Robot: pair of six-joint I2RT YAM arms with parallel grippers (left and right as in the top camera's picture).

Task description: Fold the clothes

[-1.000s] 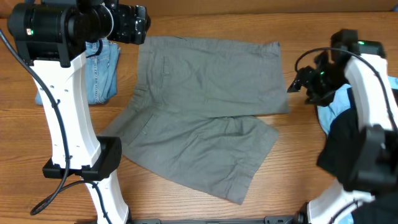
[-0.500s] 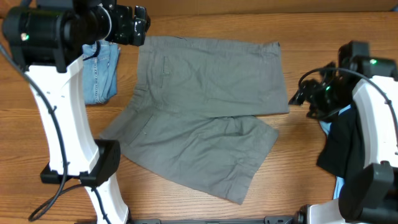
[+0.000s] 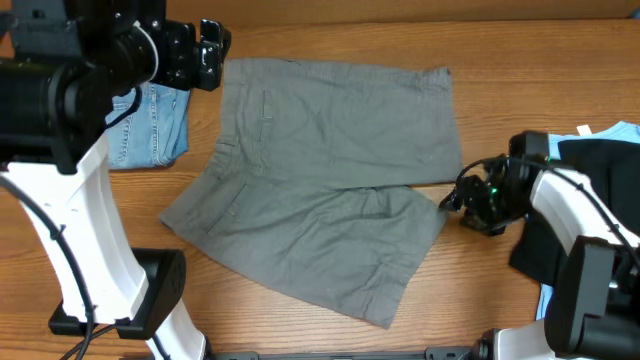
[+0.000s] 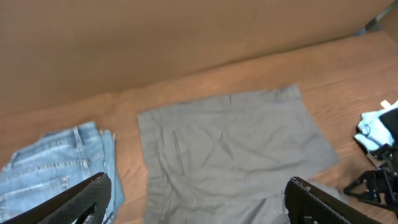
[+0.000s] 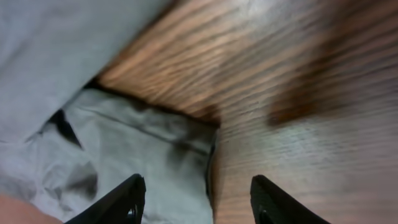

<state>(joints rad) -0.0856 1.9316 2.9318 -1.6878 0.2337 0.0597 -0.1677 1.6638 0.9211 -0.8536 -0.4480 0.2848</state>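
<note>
Grey shorts (image 3: 330,170) lie spread on the wooden table, waistband toward the left, one leg toward the back right and one toward the front. They also show in the left wrist view (image 4: 230,143) and the right wrist view (image 5: 124,149). My left gripper (image 4: 196,199) is open and empty, high above the shorts' left part; in the overhead view (image 3: 212,55) it sits at the back left. My right gripper (image 5: 196,199) is open and empty, low over the right corner of the front leg's hem; it also shows in the overhead view (image 3: 452,198).
Folded blue jeans (image 3: 150,125) lie at the back left, also seen in the left wrist view (image 4: 50,168). A pile of black and light blue clothes (image 3: 590,200) lies at the right edge under my right arm.
My right gripper has come down and toward the front, from beside the back leg's hem to the corner of the front leg. My left arm has shifted slightly left.
</note>
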